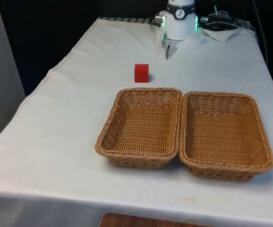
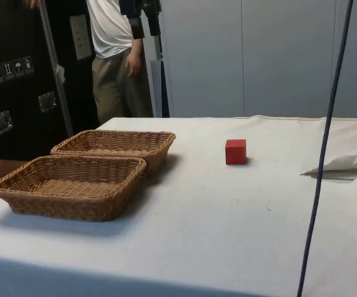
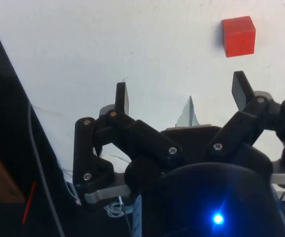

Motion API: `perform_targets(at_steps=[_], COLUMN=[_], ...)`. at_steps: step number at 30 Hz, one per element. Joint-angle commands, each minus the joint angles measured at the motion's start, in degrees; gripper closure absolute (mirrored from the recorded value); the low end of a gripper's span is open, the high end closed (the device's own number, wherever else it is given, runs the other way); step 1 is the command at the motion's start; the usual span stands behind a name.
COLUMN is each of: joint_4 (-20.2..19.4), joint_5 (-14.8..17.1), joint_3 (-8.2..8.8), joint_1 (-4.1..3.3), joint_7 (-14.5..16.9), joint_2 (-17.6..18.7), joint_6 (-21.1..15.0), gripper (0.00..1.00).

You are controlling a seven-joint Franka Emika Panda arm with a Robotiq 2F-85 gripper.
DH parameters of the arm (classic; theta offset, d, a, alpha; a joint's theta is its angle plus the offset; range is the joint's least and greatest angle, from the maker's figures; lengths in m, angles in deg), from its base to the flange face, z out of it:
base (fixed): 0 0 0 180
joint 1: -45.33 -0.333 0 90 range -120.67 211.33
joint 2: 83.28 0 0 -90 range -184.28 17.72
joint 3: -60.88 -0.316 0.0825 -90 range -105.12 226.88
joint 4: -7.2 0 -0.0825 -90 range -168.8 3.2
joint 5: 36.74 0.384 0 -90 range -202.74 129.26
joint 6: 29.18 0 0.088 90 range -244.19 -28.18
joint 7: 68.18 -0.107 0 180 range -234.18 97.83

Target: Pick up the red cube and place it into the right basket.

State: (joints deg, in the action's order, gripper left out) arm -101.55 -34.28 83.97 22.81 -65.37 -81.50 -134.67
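Wrist view: gripper spread wide, holding nothing, red cube apart.

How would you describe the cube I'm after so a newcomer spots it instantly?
Start at the two wicker baskets sitting side by side on the white tablecloth. Just beyond the basket on the front view's left, towards the robot, sits the red cube, alone on bare cloth and the only brightly coloured thing there.

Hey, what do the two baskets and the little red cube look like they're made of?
The two rectangular tan woven baskets look like wicker or rattan: interlaced strands and braided rims show, with a dull natural finish. The small red cube has flat, evenly coloured matte faces and crisp edges, so probably painted wood or plastic; the look leaves that open.
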Motion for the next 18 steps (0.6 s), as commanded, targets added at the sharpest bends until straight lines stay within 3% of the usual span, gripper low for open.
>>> perform_targets(at_steps=[1,2,10,11,12,18], joint_4=[-1.8,-0.6,-7.3,-5.7,-7.9,-12.8], joint_5=[-1.0,-0.2,-2.0,-1.1,-2.2,-3.0], joint_3=[-0.11,-0.06,-0.29,-0.11,-0.34,-0.29], joint_1=[-0.11,0.00,-0.06,0.00,-0.06,0.17], joint_7=[-0.6,0.0,-0.7,0.0,-0.7,-0.6], joint_2=[-1.6,-0.4,-5.5,-4.1,-5.9,-9.3], joint_6=[-1.2,-0.2,-3.5,-2.2,-3.8,-6.4], gripper=[0.00,0.00,0.00,0.00,0.00,0.00])
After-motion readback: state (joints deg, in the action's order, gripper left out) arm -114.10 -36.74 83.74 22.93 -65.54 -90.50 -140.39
